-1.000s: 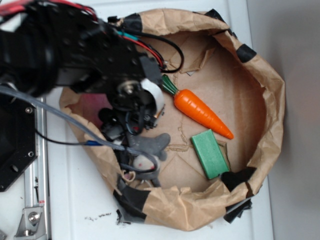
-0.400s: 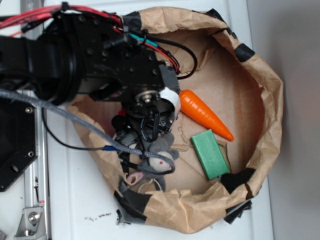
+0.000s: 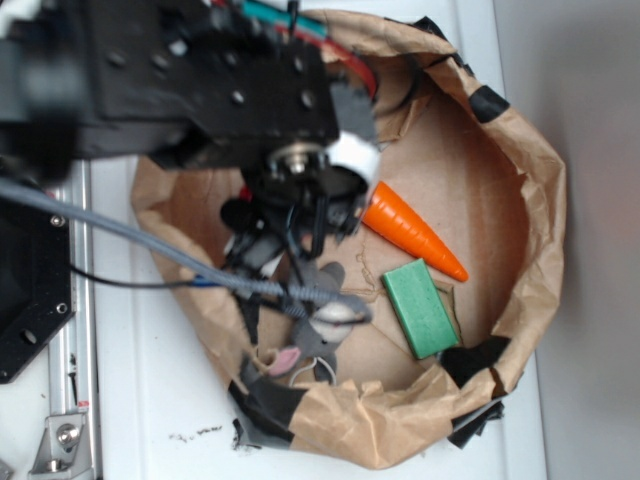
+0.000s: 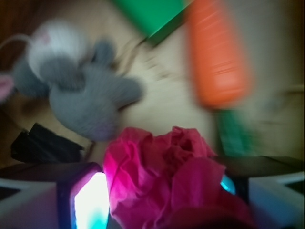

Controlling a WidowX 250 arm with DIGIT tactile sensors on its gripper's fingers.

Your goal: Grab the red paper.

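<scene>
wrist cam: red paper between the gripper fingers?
Yes. The crumpled red paper sits low in the wrist view between the two fingers of the gripper, with the grey plush mouse beyond it.

arm (image 3: 200, 90) above paper basin (image 3: 540, 200) | carrot (image 3: 415, 230) beside green block (image 3: 420, 310) | mouse (image 3: 320, 310)

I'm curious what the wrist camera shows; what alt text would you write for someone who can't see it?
A crumpled red paper fills the lower middle, sitting between the gripper fingers at the bottom edge. Behind it, blurred, lie a grey plush mouse, an orange toy carrot and a green block on brown paper.
</scene>
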